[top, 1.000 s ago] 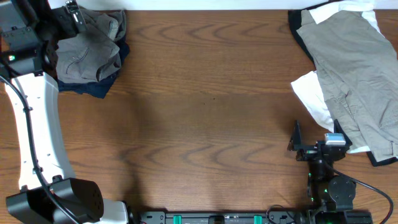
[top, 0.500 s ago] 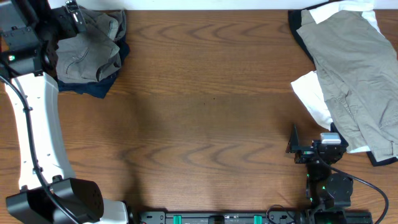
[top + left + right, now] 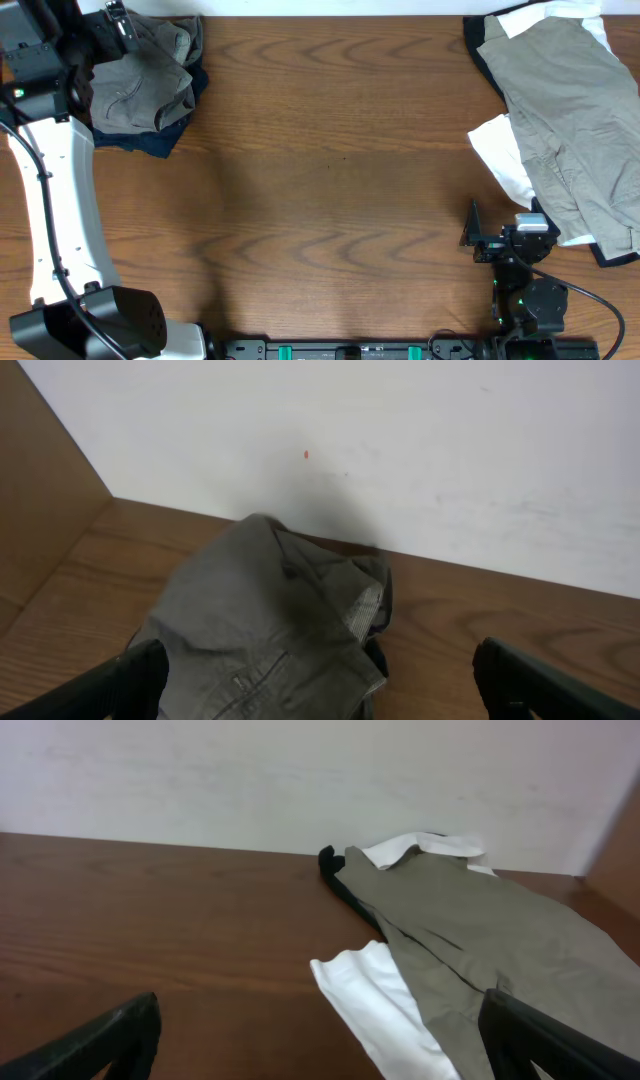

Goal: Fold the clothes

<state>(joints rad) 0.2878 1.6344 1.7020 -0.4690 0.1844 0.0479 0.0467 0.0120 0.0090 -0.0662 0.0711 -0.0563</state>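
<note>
Folded mid-grey shorts [image 3: 140,85] lie on a navy garment [image 3: 155,142] at the table's far left corner. They also show in the left wrist view [image 3: 260,620]. My left gripper [image 3: 105,35] [image 3: 320,685] is open and empty, its fingers spread wide high above the shorts. At the far right lies a heap of clothes: a khaki-grey garment [image 3: 570,110] [image 3: 480,940] over a white one [image 3: 503,155] [image 3: 375,995] and a dark one [image 3: 478,50]. My right gripper [image 3: 507,225] [image 3: 320,1035] is open and empty, near the front edge beside the white cloth's corner.
The brown wooden table [image 3: 330,180] stretches between the two heaps. A white wall [image 3: 400,440] runs along the back edge. My left arm's white link [image 3: 55,200] runs down the left side. The arm bases sit at the front edge.
My right gripper has drawn back slightly toward the front edge, then stayed still. The left arm and the clothes have not moved.
</note>
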